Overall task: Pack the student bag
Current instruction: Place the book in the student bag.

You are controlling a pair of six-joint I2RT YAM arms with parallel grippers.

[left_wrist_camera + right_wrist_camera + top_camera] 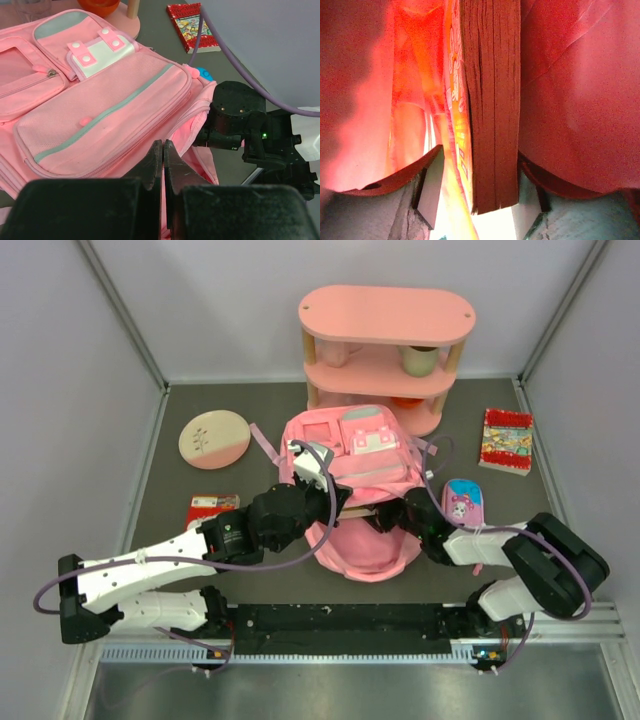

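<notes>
Dark tabletop (150, 490) carries the student bag (365, 540), its mouth at both grippers. The left gripper (163, 150) is pinched shut on the mouth's lip, seemingly holding it agape. Inside, a book (495, 100) stands between the right gripper (480, 180)'s parted fingers, one finger clear of it, probably a release.

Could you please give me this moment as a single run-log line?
stage: book inside student bag | left gripper: shut by bag's opening | right gripper: open inside bag, book between its jaws
</notes>
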